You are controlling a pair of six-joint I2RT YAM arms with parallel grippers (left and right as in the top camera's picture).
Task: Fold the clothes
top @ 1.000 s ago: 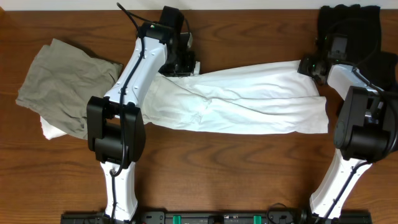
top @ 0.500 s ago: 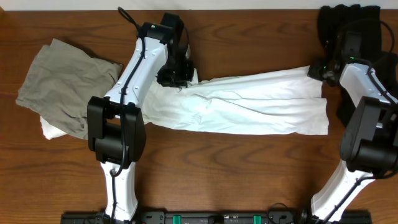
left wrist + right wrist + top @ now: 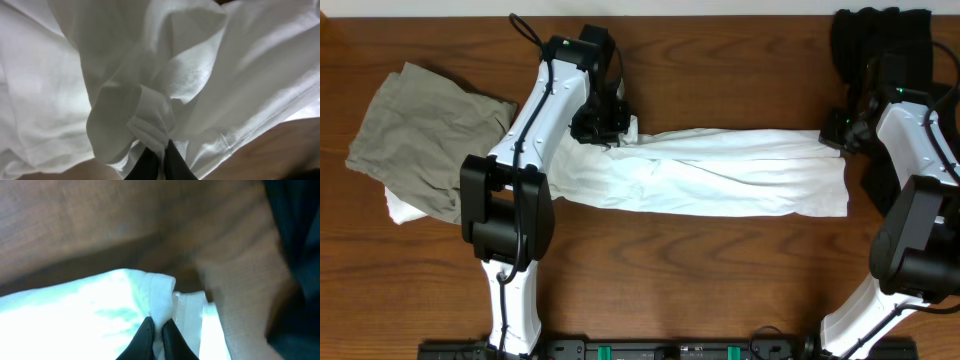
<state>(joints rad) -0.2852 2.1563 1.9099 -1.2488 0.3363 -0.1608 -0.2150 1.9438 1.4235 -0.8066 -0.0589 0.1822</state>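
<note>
A white T-shirt (image 3: 720, 175) lies stretched left to right across the middle of the table, folded lengthwise into a long band. My left gripper (image 3: 620, 132) is shut on its upper left edge; in the left wrist view the black fingertips (image 3: 172, 165) pinch a bunched fold of the white cloth (image 3: 150, 125). At the band's upper right corner my right gripper (image 3: 835, 133) is shut on the fabric, and the right wrist view shows a white hem (image 3: 162, 300) squeezed between the two fingers (image 3: 142, 337).
A grey-green garment (image 3: 425, 130) lies crumpled at the far left, over a bit of white cloth (image 3: 400, 208). A black garment (image 3: 880, 40) sits at the back right corner, close behind my right arm. Bare wooden tabletop (image 3: 720, 280) lies in front of the shirt.
Both grippers have drawn the shirt's upper edge toward the front of the table, laying it down over the lower part; the band is now narrower and flatter. The right gripper also moved rightward.
</note>
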